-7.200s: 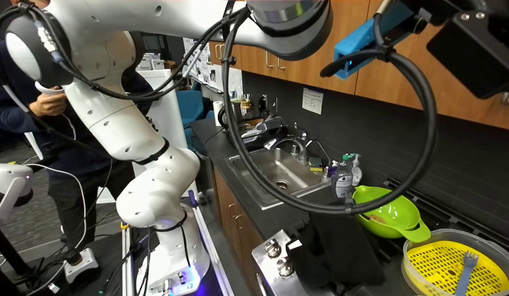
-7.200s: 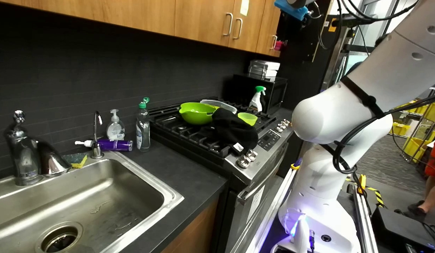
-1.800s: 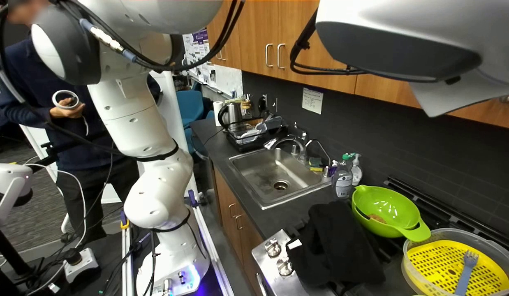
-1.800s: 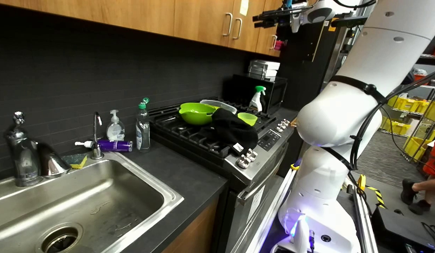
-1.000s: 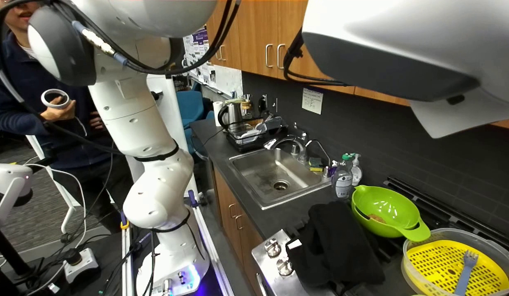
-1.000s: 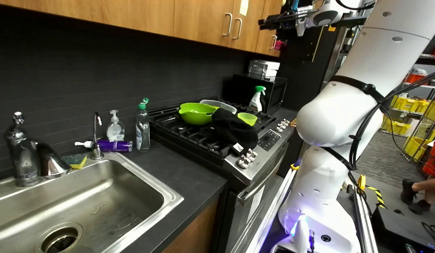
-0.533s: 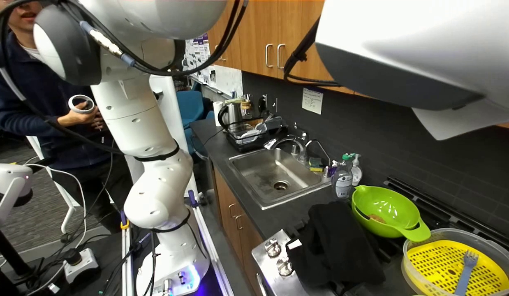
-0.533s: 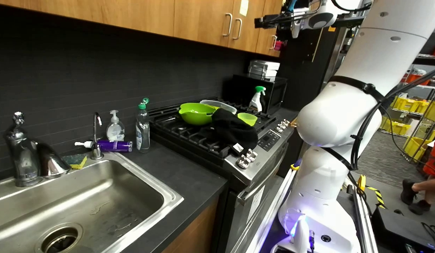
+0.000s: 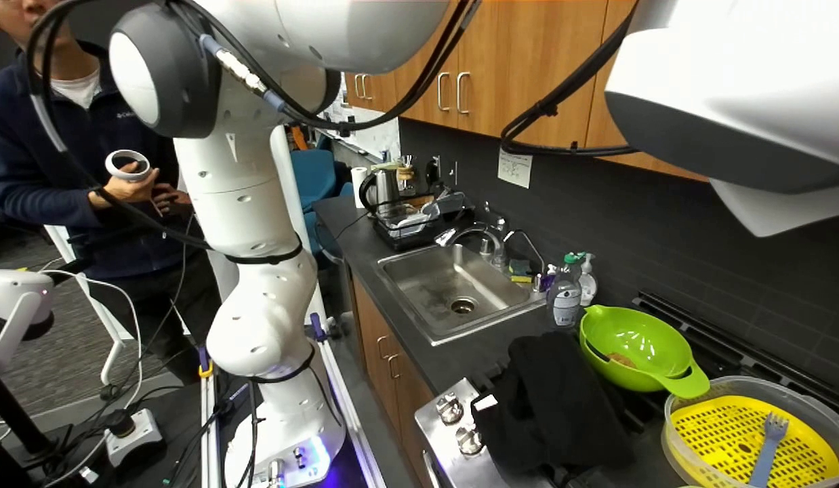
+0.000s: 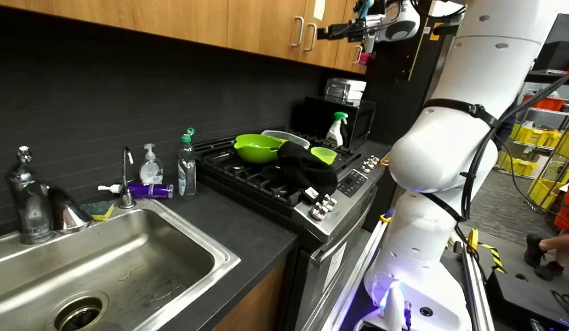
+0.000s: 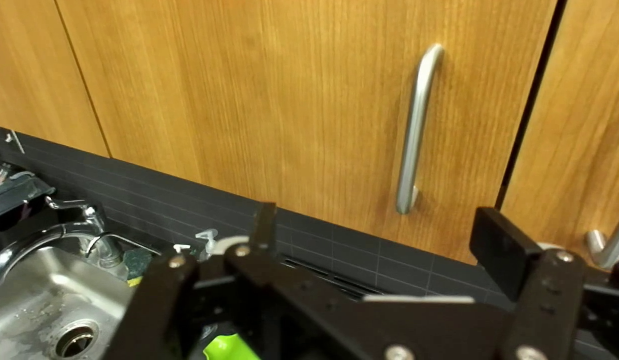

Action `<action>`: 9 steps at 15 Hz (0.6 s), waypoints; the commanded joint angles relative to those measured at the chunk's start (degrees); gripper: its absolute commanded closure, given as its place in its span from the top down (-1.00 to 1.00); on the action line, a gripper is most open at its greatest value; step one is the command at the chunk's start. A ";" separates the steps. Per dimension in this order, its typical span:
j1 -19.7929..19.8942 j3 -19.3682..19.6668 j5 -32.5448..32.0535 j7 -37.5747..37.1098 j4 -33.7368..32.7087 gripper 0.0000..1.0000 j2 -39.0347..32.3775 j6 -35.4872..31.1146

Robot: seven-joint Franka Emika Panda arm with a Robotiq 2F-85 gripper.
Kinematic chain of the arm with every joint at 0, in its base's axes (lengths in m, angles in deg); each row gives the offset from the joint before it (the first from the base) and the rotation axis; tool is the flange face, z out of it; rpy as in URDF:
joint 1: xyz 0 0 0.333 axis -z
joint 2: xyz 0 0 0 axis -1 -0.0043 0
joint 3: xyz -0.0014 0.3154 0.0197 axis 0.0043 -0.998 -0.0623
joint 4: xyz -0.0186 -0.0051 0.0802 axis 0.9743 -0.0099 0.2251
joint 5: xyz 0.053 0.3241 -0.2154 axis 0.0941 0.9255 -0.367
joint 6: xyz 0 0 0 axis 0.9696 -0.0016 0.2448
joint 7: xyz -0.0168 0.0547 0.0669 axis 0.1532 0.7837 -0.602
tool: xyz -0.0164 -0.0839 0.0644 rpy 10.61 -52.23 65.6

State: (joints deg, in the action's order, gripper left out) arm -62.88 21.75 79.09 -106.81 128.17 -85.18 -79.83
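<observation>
Nearest to the gripper (image 11: 377, 220) is a metal bar handle (image 11: 414, 130), located right of centre in the upper half of the wrist view, steeply set with its top leaning to the right. It is mounted on a wooden cabinet door (image 11: 289, 100), close to the dark seam (image 11: 531, 100) at that door's right edge.

Handling, as judged: the bar appears rigid and robust, with a smooth finish along which a grip could slide. Being fixed, its own weight is of little account; any load felt would be the door's, estimated stiff and moderately heavy. The sound place to take hold is the straight middle stretch, one finger on either side, clear of the bent ends.

Condition of the tool: the two fingers (image 11: 504, 250) stand widely spread, near centre and at lower right of the wrist view, with nothing held between them. Both tips sit about level in the frame with the bar's foot. No contact with the bar is shown, though depth cannot be judged reliably. A second handle (image 11: 618, 242) is cut by the right edge of the frame.

In both exterior views a black cloth (image 9: 558, 407) and a green bowl (image 9: 636, 346) rest on the stove (image 10: 353, 184), well below the gripper's level.
</observation>
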 commanded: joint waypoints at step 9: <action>3.18 -0.66 4.86 2.91 -9.08 1.00 -6.37 0.92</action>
State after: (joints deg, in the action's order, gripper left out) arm -60.26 21.76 82.51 -104.46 121.54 -89.97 -79.79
